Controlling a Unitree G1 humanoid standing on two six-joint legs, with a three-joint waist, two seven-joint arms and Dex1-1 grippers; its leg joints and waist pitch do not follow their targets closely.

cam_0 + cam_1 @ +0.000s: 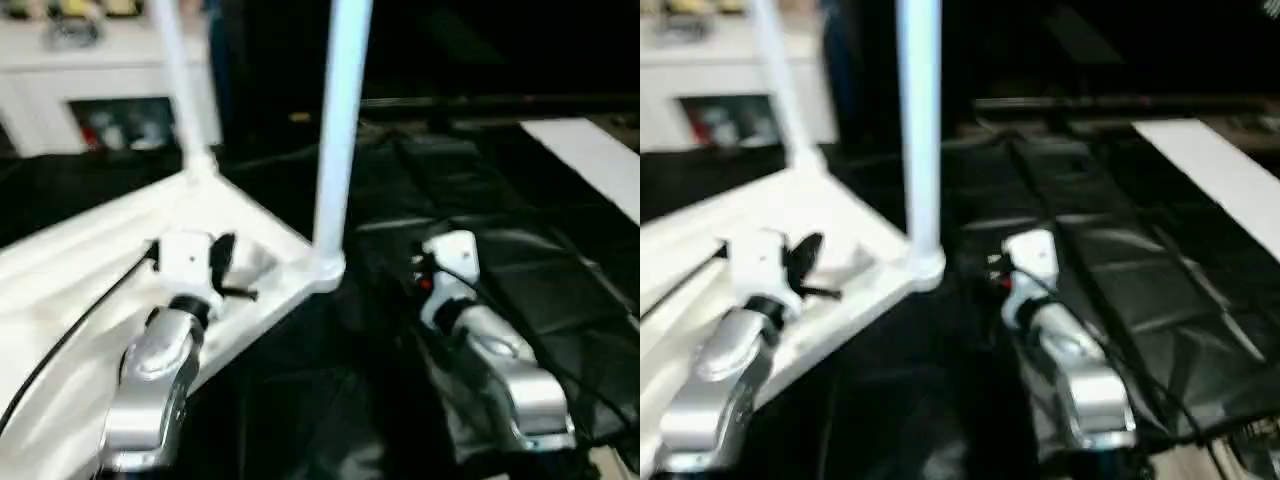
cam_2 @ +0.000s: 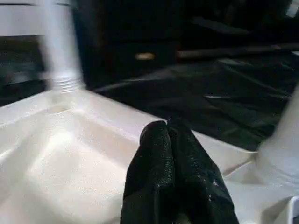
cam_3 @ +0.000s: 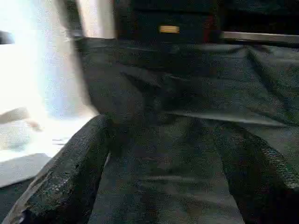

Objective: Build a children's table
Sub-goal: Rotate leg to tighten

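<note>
The white tabletop (image 1: 90, 290) lies upside down on the left, ribbed underside up. One white leg (image 1: 340, 120) stands upright in its near right corner socket, and a second leg (image 1: 178, 90) rises from the far corner. My left gripper (image 2: 167, 128) is shut, empty, and hovers just over the underside between these two corners. My right gripper (image 3: 161, 128) is open with nothing between its fingers (image 3: 70, 172). It sits over the black sheet, just right of the near leg.
A wrinkled black sheet (image 1: 500, 220) covers the ground to the right and ahead. A white cabinet (image 1: 60, 80) stands at the back left. A flat white board (image 1: 590, 160) lies at the far right.
</note>
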